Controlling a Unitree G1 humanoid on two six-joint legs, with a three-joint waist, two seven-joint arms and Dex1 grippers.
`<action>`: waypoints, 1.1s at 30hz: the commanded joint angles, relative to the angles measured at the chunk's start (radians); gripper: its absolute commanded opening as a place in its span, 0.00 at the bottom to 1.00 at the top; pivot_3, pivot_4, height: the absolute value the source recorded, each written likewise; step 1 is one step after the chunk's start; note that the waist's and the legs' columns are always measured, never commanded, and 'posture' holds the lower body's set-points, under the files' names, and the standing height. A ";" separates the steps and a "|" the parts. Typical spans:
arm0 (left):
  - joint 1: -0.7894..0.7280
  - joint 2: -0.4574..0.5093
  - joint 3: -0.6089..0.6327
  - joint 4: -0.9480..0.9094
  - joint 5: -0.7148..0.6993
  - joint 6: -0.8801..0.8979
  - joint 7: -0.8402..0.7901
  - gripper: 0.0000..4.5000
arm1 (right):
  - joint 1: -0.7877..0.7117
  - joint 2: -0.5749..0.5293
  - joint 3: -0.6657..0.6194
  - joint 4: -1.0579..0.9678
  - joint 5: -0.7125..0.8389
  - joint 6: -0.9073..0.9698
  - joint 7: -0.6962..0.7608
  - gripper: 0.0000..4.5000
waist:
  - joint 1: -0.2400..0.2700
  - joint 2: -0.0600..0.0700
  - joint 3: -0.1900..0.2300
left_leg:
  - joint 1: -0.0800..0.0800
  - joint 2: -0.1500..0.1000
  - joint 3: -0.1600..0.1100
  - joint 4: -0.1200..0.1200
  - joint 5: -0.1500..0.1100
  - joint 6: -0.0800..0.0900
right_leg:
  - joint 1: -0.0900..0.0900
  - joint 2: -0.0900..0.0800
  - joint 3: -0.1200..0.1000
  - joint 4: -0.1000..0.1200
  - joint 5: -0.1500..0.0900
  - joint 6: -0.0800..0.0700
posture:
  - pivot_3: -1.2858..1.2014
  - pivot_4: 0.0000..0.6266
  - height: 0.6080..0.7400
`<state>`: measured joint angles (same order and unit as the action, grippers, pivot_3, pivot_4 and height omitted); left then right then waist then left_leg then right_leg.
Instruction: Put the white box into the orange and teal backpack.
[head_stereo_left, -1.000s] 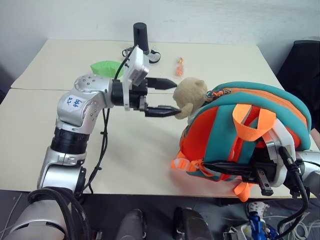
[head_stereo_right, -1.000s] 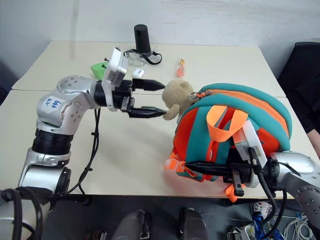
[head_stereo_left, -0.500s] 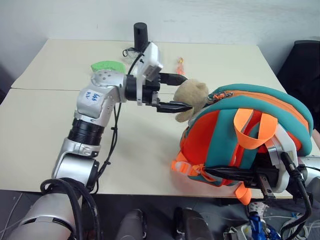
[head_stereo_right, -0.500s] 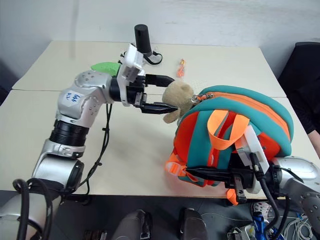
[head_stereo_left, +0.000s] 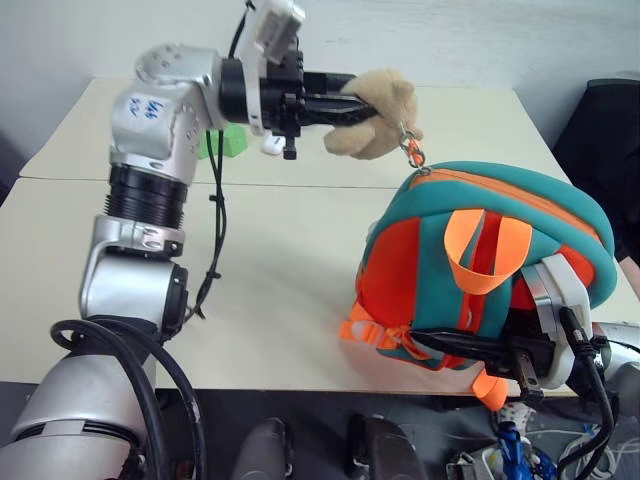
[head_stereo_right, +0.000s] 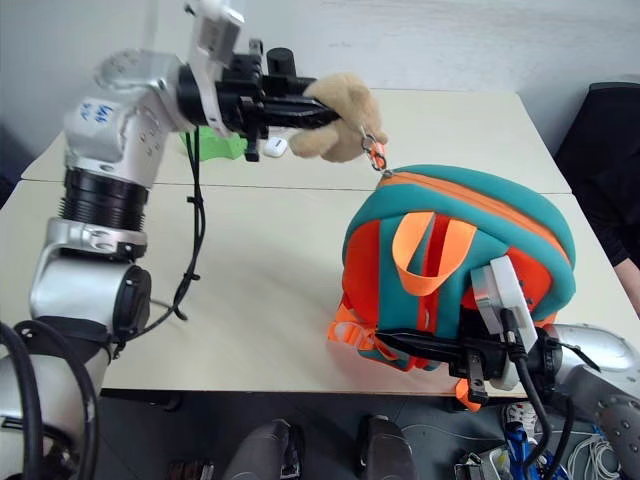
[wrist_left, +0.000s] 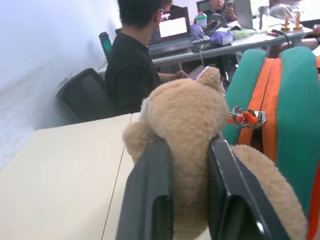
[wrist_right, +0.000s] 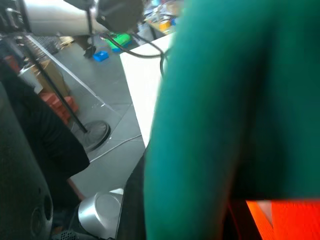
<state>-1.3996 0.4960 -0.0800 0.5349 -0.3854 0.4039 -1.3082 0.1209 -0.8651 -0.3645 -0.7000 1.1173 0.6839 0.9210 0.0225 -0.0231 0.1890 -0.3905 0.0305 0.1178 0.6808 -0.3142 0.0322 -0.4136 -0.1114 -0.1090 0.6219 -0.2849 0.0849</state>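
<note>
The left gripper (head_stereo_left: 345, 106) has its jaws clenched on the plush toy (head_stereo_left: 378, 112), lifted so the clip likely tugs the zip. The right gripper (head_stereo_left: 455, 345) has its jaws clamped on the backpack (head_stereo_left: 500, 250), holding it upright on the tabletop (head_stereo_left: 280, 270). I can spot the white box.

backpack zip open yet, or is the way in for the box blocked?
Blocked: the orange and teal backpack looks zipped shut, and the left gripper, clamped on the plush toy clipped to the zipper pull, is lifting it.

I see open table (head_stereo_left: 290, 260) left of the backpack (head_stereo_left: 520, 215), with a green object (head_stereo_left: 228, 142) far left.
</note>
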 joint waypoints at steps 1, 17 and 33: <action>0.012 0.038 0.044 -0.029 0.013 -0.015 0.026 0.03 | 0.017 0.027 -0.030 0.009 -0.027 -0.035 -0.026 0.00 | 0.000 0.000 0.000 | 0.000 0.000 0.000 0.000 0.000 0.000 | 0.000 0.000 0.000 0.000 0.000 0.000 | 0.52 0.24 1.00; 0.476 0.209 0.023 -0.461 0.000 0.105 0.065 0.03 | -0.034 0.048 -0.167 0.137 0.042 -0.036 -0.112 0.00 | 0.001 0.000 0.000 | 0.000 0.000 0.000 0.001 0.000 0.000 | 0.000 -0.002 0.002 0.001 0.000 0.000 | 0.52 0.24 1.00; 0.621 0.176 -0.036 -0.649 -0.040 0.198 0.130 0.03 | -0.116 0.089 -0.094 0.157 -0.029 -0.037 -0.157 0.00 | 0.001 0.000 0.000 | 0.001 0.001 0.000 0.000 0.000 0.000 | 0.001 -0.003 0.003 0.001 0.000 0.000 | 0.52 0.24 1.00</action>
<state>-0.7585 0.6766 -0.1230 -0.1092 -0.4279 0.6022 -1.1963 0.0104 -0.7820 -0.4465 -0.5083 1.0645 0.6565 0.7531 0.0237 -0.0228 0.1890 -0.3893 0.0311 0.1179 0.6810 -0.3143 0.0318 -0.4126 -0.1144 -0.1058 0.6225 -0.2850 0.0847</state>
